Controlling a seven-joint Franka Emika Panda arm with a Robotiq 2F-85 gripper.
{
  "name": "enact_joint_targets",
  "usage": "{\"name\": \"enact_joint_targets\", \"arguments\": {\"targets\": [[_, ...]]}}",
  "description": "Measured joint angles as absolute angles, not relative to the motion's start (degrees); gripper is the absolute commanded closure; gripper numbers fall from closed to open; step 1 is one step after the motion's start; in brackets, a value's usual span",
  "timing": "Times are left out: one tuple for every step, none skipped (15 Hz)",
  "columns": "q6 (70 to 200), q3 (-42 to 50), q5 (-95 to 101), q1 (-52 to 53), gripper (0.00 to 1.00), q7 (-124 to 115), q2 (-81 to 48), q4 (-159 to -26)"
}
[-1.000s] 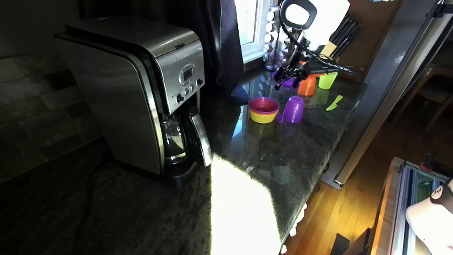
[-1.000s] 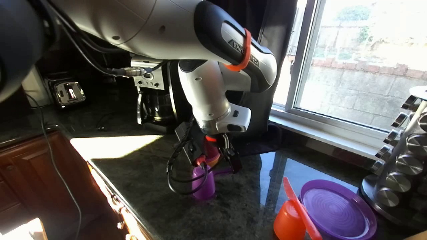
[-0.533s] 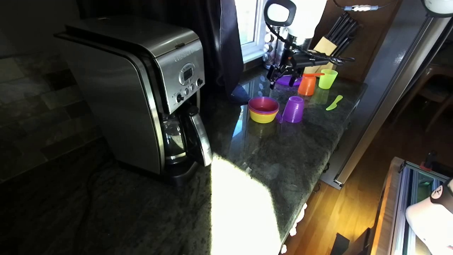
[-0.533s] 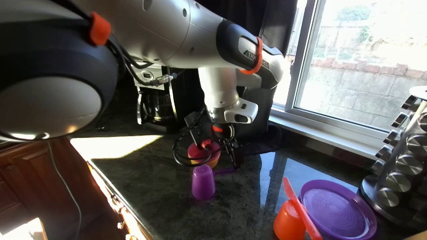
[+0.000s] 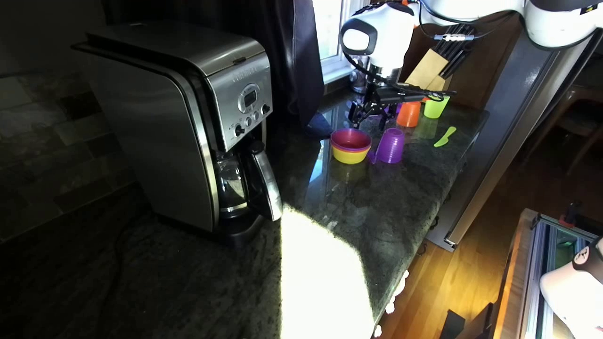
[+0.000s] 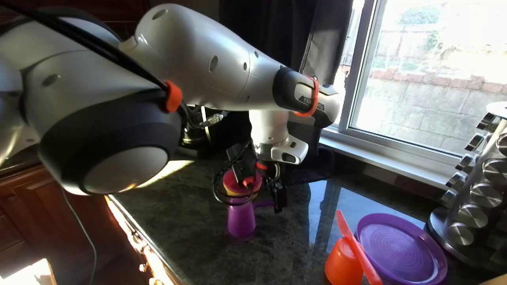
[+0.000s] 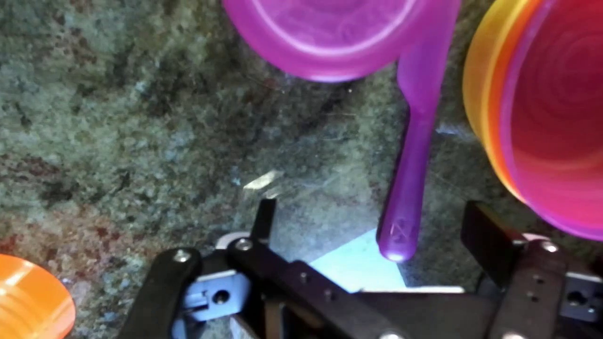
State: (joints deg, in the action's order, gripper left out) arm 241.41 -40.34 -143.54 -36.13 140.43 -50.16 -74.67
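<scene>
1. On the arm [image 6: 206, 59], in an exterior view: small capitals, with "MIKA" legible among them. On the coffee maker [image 5: 155, 127]: lettering too faint to read. On the handle of the purple knife [image 7: 417, 132]: a tiny stamp, unreadable.
2. Purple knife on the desk [image 7: 141, 117], between one upside-down purple cup [image 7: 325, 37] and one stack of bowls [image 5: 351, 157]; beside the cup at the blade — touching or apart, impossible to tell.
3. Jaws of the gripper [image 7: 370, 214] spread wide, with the handle end of the purple knife between them in the wrist view; height above the desk hard to judge.
4. Three knives: purple, green knife [image 5: 445, 136], orange knife [image 6: 358, 251]. Three cups: purple, green cup [image 5: 435, 107], and, under the orange knife, orange cup [image 6: 338, 264]. One purple plate [image 6: 400, 249], one knife block [image 5: 427, 68], one spice rack [image 6: 475, 190].
5. Narrow strip between purple knife and bowls; wider room between purple and orange cups. Front edge of the desk well apart from the jaws, nearer to the green knife.
</scene>
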Motion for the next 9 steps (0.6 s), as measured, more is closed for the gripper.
{"name": "enact_joint_targets", "arguments": {"targets": [[241.41,-40.1,-143.54,-36.08,0.0,140.42,-50.97,-74.43],[241.41,-39.97,-143.54,-36.1,0.0,140.4,-51.62,-74.19],[241.41,-39.94,-143.54,-36.15,0.01,140.39,-52.17,-73.91],[241.41,-39.95,-143.54,-36.16,0.08,140.35,-52.6,-73.59],[241.44,-39.97,-143.54,-36.17,0.23,140.32,-52.84,-73.24],[241.44,-40.02,-143.54,-36.17,0.32,140.3,-52.92,-73.05],[241.44,-40.07,-143.55,-36.16,0.4,140.26,-52.96,-72.8],[241.44,-40.08,-143.55,-36.14,0.47,140.24,-53.02,-72.57],[241.44,-40.07,-143.55,-36.11,0.56,140.22,-53.09,-72.41]]}}
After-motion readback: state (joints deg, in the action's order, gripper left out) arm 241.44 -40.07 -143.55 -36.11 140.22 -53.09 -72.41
